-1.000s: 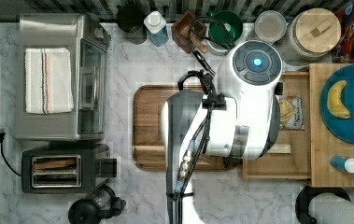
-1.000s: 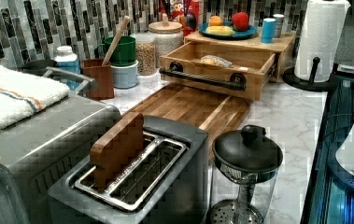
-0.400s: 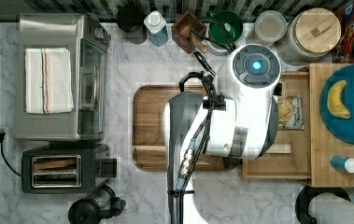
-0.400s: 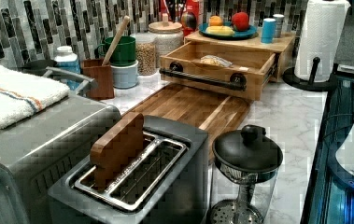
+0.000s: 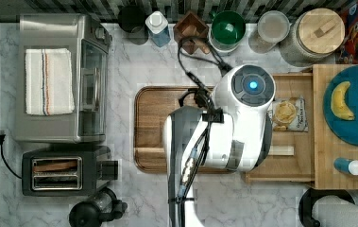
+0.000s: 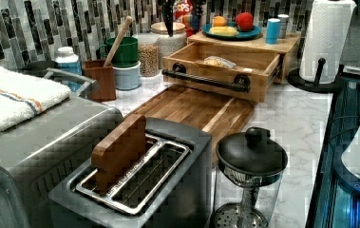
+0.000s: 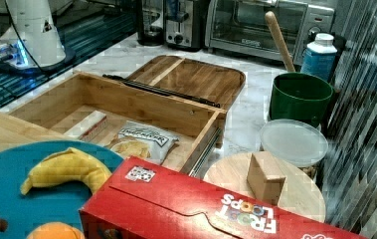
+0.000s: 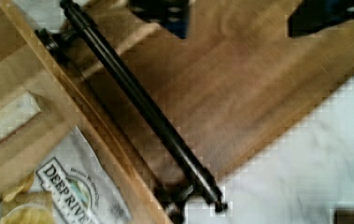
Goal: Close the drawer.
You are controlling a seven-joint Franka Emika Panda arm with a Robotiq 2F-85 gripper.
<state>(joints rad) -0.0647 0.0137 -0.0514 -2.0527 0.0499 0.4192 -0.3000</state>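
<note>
The drawer (image 5: 290,166) is a light-wood box, pulled out over the marble counter toward the brown cutting board (image 5: 152,127). A black bar handle (image 6: 205,80) runs along its front, and the wrist view shows that handle (image 8: 142,109) close up. Inside lie a chip bag (image 7: 141,140) and a small white box (image 7: 86,125). The white arm (image 5: 242,118) hangs over the drawer's front and hides it in the top view. My gripper (image 8: 237,11) is above the handle and board, its dark fingers (image 8: 165,11) apart with nothing between them.
A butcher-block top (image 5: 325,161) carrying a blue plate (image 5: 351,127) sits over the drawer's housing. Along the wall stand jars (image 5: 318,30), a green cup (image 5: 227,27) and a cereal box (image 7: 211,209). The toaster oven (image 5: 58,78), toaster (image 5: 58,176), coffee press (image 6: 251,161) and paper towel (image 6: 327,38) border the counter.
In the top view the arm's head has shifted down and a little left, over the drawer's front. The drawer has not moved.
</note>
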